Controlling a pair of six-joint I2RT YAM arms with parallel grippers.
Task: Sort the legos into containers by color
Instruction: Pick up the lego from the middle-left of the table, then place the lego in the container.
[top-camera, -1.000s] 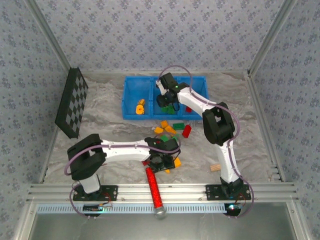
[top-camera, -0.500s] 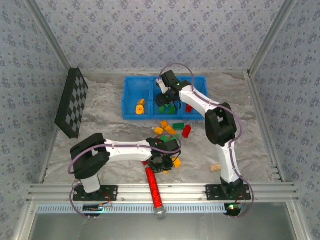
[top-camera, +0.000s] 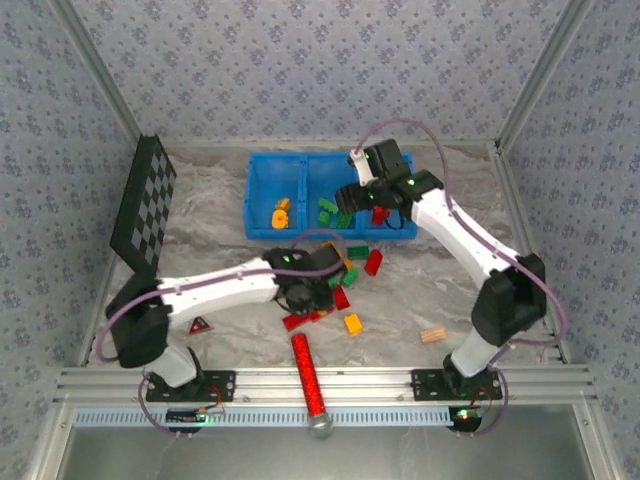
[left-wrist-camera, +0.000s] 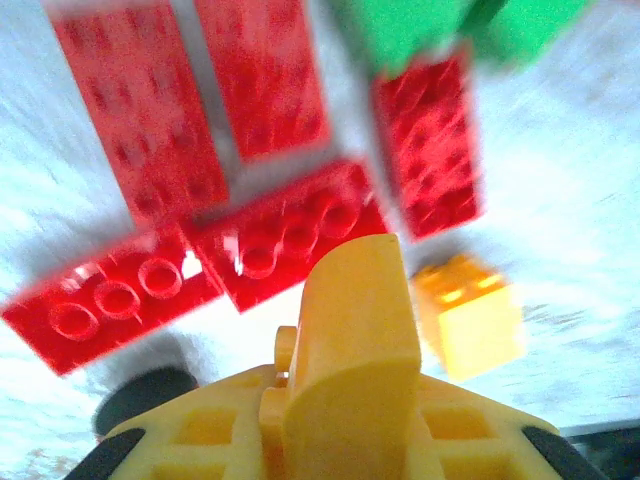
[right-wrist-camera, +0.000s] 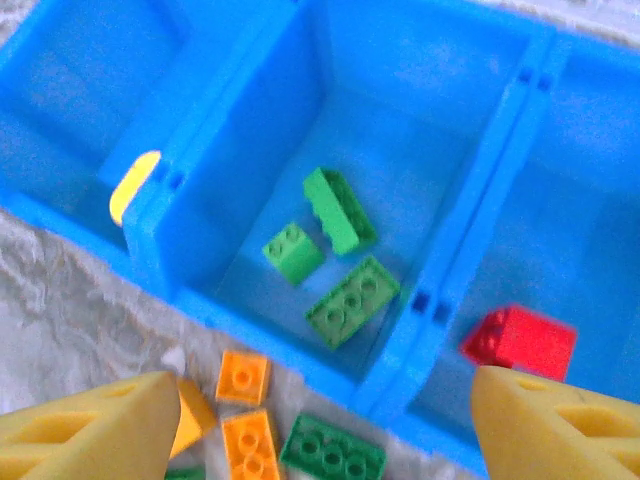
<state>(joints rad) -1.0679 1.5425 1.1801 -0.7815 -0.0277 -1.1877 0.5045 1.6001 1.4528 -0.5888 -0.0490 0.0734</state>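
Bin (top-camera: 250, 200): one blue plastic piece with three open compartments in a row, at the far side of the table (top-camera: 220, 262).
Left compartment: yellow-orange brick (top-camera: 281, 213).
Middle compartment: three green bricks (right-wrist-camera: 340, 210), close together, none stacked.
Right compartment: one red brick (right-wrist-camera: 520, 340) by the near wall.
Loose on the table: five red bricks (left-wrist-camera: 290, 235) lying flat in a cluster, a small orange brick (left-wrist-camera: 468, 315) just beside them, and more orange and green pieces in front of the bin.
Left pincer (left-wrist-camera: 350, 300): closed, holding a brick, above the red cluster.
Right pincer (right-wrist-camera: 320, 390): jaws wide apart and empty, above the bin's near wall.
Other items: red cylinder (top-camera: 308, 375), tan block (top-camera: 431, 335), checkered board (top-camera: 142, 205).
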